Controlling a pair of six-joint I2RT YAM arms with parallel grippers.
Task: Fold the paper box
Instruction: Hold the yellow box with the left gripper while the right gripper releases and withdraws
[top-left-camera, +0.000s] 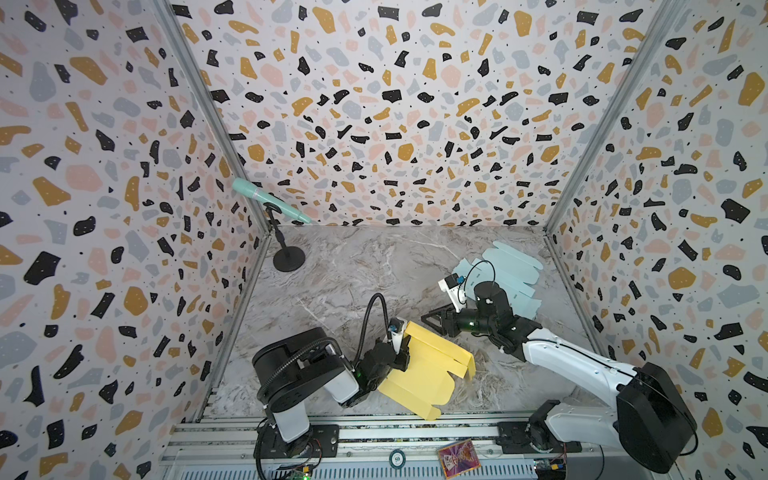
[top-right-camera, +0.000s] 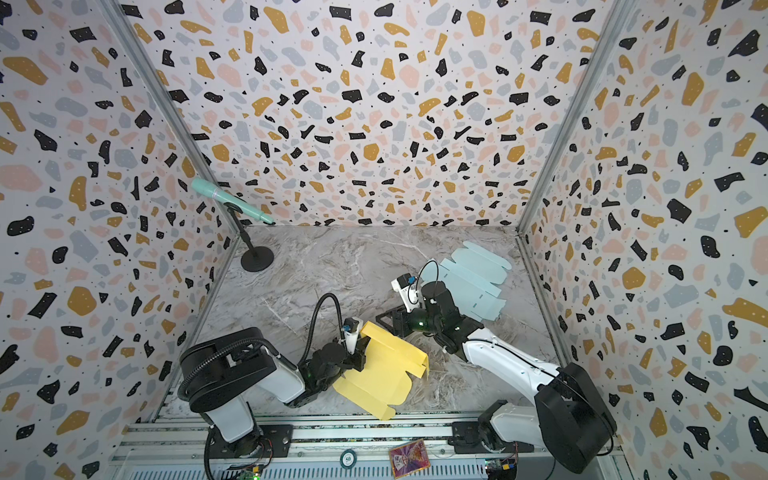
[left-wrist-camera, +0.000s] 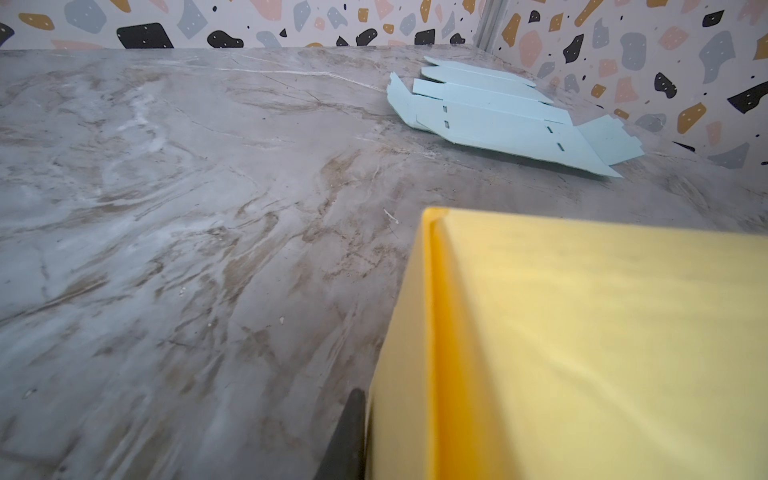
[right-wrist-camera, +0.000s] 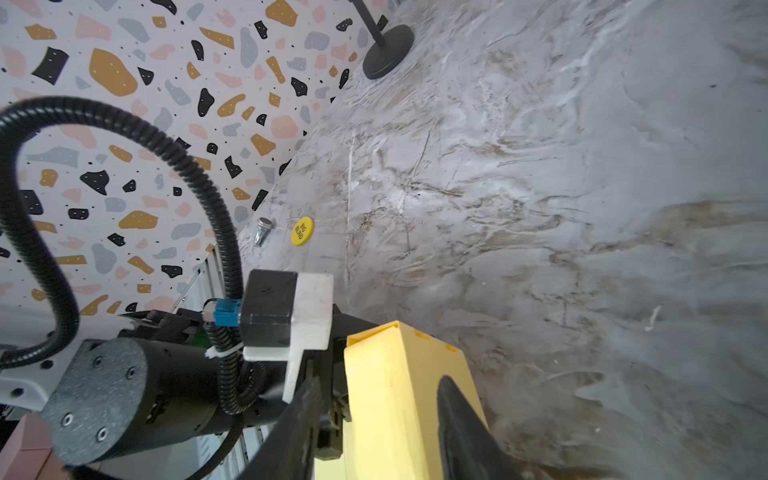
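Your left claw pinches the yellow paper box near the surface's front edge, one wall folded up. Your right claw hangs open and empty just beside it. Next, probably tuck that wall.

Wide bare marble table mid-scene gives free passage — mic stand blocks far-left corner, blue card sheets cover far right. Near front ctr, yellow box, one wall raised, stands btw. left arm and right arm — tight squeeze.
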